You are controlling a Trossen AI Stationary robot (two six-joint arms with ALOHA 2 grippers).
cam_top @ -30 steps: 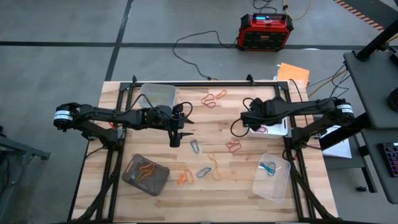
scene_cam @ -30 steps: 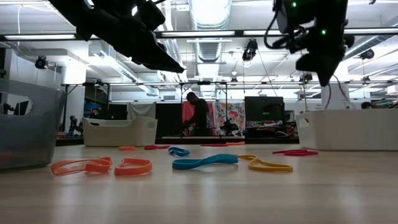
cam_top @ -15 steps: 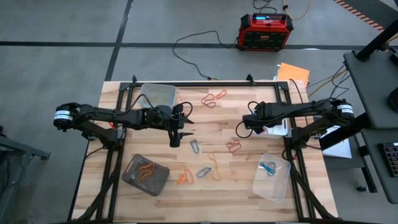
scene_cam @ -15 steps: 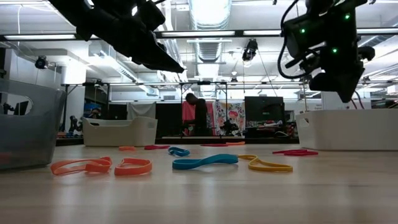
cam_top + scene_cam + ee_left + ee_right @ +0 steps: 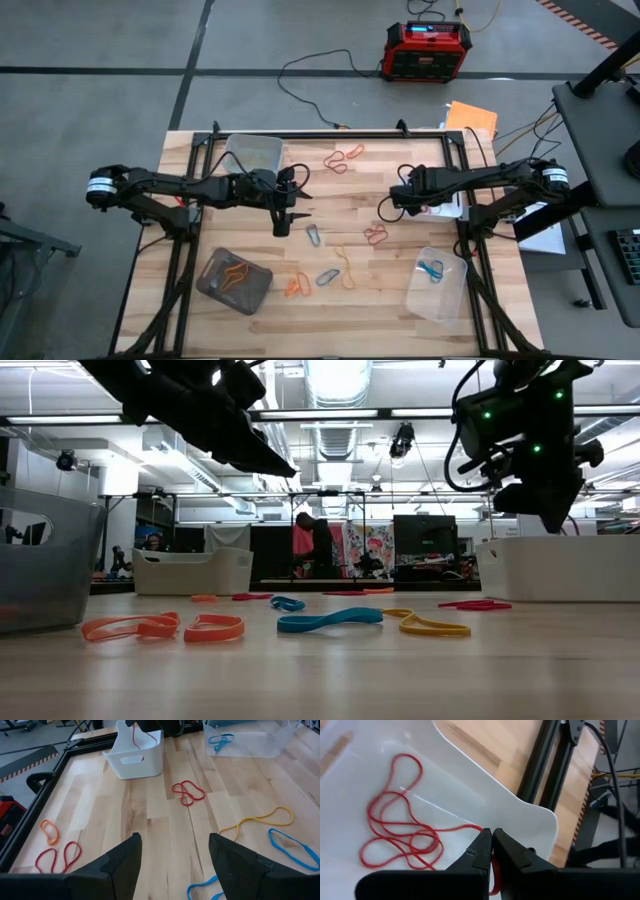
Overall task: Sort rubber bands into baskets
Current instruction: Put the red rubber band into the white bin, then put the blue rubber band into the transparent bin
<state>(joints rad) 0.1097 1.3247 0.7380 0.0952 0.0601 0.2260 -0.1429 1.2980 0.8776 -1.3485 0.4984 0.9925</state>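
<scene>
A: What sits nearest on the table?

B: The smoky tub near left, orange bands inside, and the clear tub near right holding a blue band. Loose orange, blue and yellow bands lie between them.

A: And the claws?

B: The left gripper hovers mid-table, fingers apart, a blue band just to its right. The right gripper is over the white tub, fingers pressed together on a red band that trails into the tub; how much it grips is hard to tell.

A: Farther back?

B: A loose red band lies near the right gripper; more red and orange ones lie beside the far clear tub
</scene>
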